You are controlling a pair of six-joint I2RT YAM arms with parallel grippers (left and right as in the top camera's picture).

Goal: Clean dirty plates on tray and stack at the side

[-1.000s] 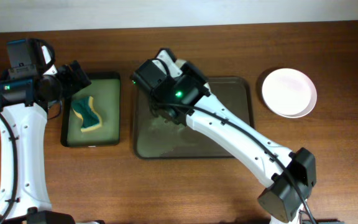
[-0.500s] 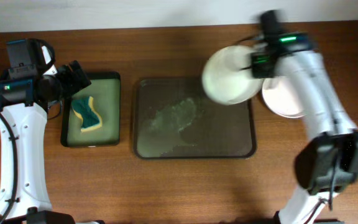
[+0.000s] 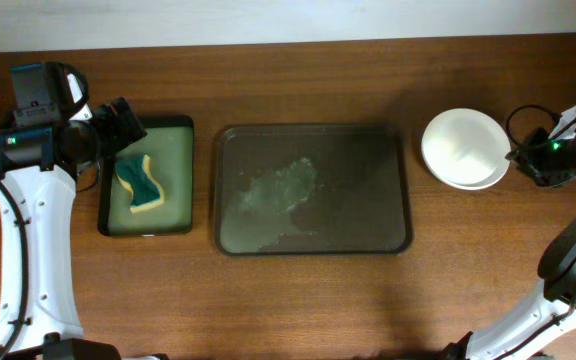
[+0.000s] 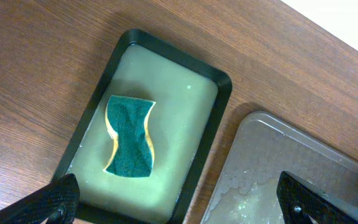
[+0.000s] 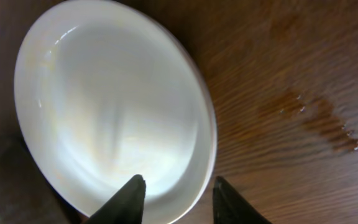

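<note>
A green and yellow sponge [image 3: 139, 183] is lying inside a small black tray [image 3: 173, 160] that is sitting on the brown wooden counter [image 3: 288, 300]. A little wet spot [image 5: 319, 115] is shining on the wood.

I see even, bright lighting; the plates [image 5: 104, 106] show soft glare in my right wrist view, its lower left dim, blurred.

Stacked white plates [image 3: 465, 148] beside wet tray [image 3: 368, 200]
</note>
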